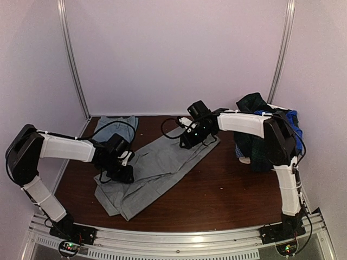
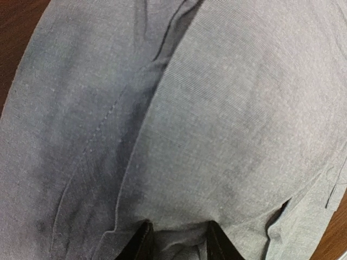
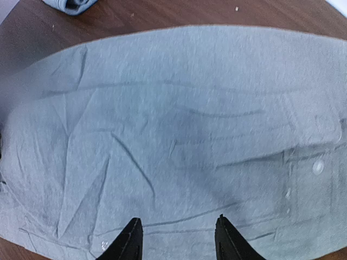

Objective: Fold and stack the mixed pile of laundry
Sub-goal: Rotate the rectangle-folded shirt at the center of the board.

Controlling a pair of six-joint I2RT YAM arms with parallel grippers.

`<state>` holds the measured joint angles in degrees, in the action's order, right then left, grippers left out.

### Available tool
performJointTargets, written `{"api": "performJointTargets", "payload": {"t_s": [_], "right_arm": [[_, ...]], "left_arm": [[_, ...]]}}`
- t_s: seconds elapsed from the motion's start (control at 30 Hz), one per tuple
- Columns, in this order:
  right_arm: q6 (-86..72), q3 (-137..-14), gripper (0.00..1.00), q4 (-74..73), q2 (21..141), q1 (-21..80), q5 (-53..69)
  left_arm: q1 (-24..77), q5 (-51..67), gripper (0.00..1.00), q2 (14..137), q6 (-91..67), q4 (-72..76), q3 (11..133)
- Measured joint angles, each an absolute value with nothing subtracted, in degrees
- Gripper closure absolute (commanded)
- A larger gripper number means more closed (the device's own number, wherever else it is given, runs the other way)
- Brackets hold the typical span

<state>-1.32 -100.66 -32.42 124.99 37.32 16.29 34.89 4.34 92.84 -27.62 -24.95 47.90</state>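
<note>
One mixed laundry pile (image 1: pixel 254 146) sits heaped at the far right corner of the brown table (image 1: pixel 227 189), against the right wall. It is mostly dark green-navy plaid, with a bright blue piece on its right side and a bit of white at its near left foot; the right arm's elbow crosses in front of it. Apart from the heap, a grey garment (image 1: pixel 157 168) lies spread out on the table, running diagonally from the near left toward the far middle, creased and with a seam down its length. The right gripper (image 1: pixel 187 142) is over the far end of this garment; the right wrist view shows its fingers parted (image 3: pixel 176 238) with flat grey cloth (image 3: pixel 173 135) lying in the gap, nothing pinched. The left gripper (image 1: pixel 123 172) is at the garment's left edge; its wrist view shows the two dark tips set somewhat apart (image 2: pixel 181 246) right down on the cloth (image 2: pixel 217 108), and whether they pinch a fold I cannot tell. A small folded blue-grey stack (image 1: pixel 115 125) lies at the far left of the table, beyond the left arm.
</note>
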Motion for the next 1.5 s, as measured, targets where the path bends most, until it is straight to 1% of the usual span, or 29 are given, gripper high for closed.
{"api": "performJointTargets", "payload": {"t_s": [0.17, 0.27, 0.4, 0.7, 0.8, 0.97, 1.07, 1.3, 1.4, 1.5], "right_arm": [[1.5, -113.21, 0.54, -33.04, 133.08, 36.1, 16.25], [2.72, -114.3, 0.55, -33.93, 135.83, 35.88, 16.27], [3.29, -106.69, 0.55, -32.23, 134.5, 35.9, 16.29], [-1.02, -80.07, 0.57, -23.0, 118.74, 38.11, 17.98], [-3.81, -72.31, 0.57, -20.75, 113.62, 42.44, 18.02], [-10.2, -62.59, 0.57, -17.98, 106.78, 53.95, 19.79], [-14.28, -57.84, 0.57, -16.19, 103.5, 58.28, 22.44], [-21.39, -49.91, 0.57, -10.68, 98.52, 61.56, 25.8], [-22.57, -49.91, 0.55, -9.56, 98.63, 63.51, 26.81], [-22.31, -54.52, 0.53, -11.31, 101.71, 64.31, 27.35]], "left_arm": [[34.89, 4.14, 0.65, 92.86, -29.65, -24.45, 47.77], [34.89, 4.08, 0.65, 92.86, -30.3, -23.92, 47.57], [34.83, 3.86, 0.65, 92.88, -30.89, -23.59, 47.57], [32.27, 1.89, 0.64, 94.39, -32.32, -22.15, 48.8], [31.9, 2.07, 0.65, 95.98, -32.27, -21.74, 50.19], [32.56, 3.49, 0.66, 100.14, -31.57, -18.59, 53.87], [34.5, 4.6, 0.66, 104.22, -30.26, -17.45, 58.37], [38.11, 9.78, 0.65, 116.97, -26.15, -18.74, 75.44], [38.81, 12.43, 0.63, 123.7, -23.77, -19.9, 85.25], [39.11, 13.63, 0.6, 130.67, -20.69, -23.16, 96.82]]}}
